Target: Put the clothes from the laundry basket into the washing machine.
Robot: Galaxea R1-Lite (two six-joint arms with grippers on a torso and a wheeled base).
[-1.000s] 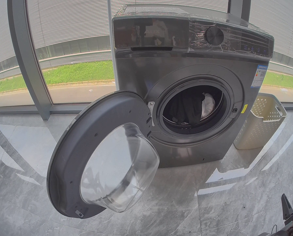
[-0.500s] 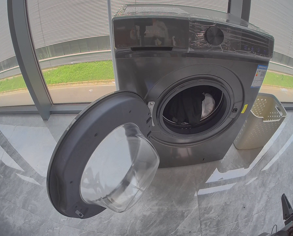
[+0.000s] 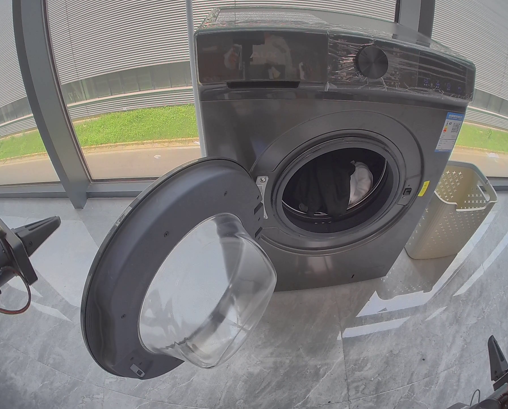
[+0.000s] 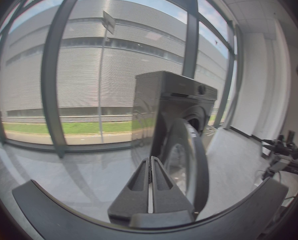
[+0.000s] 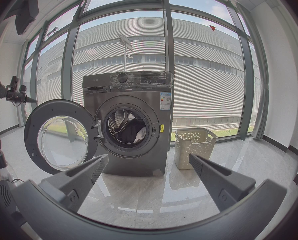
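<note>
The left gripper's (image 4: 150,160) fingers (image 4: 139,184) are pressed together with nothing between them, their tips aimed toward the open door (image 4: 196,157) of the washing machine (image 4: 175,97), which they meet edge-on. This gripper hangs above the floor (image 3: 322,342), well out from the washing machine on its hinge side and apart from the door.

The right gripper's (image 5: 146,157) fingers (image 5: 84,175) are spread wide and hold nothing. It sits low and well back in front of the washing machine, toward the basket side, facing the round opening.

The clothes (image 3: 327,186) lie inside the drum (image 5: 113,119) of the washing machine, well apart from both pairs of fingers. They form a dark heap with a white piece (image 3: 360,182) touching it on the side nearer the basket.

The door is swung wide open on the side of the washing machine away from the basket, and its clear glass bowl (image 3: 208,291) bulges outward in front of the machine.

The laundry basket (image 3: 452,211) — pale plastic with perforated walls — stands upright on the floor just beside the washing machine, on the latch side of the opening. A round dial (image 3: 372,62) sits on the control panel above the opening.

The floor around the washing machine is glossy grey marble. Behind the machine runs a tall window (image 3: 123,58) with dark frames.
</note>
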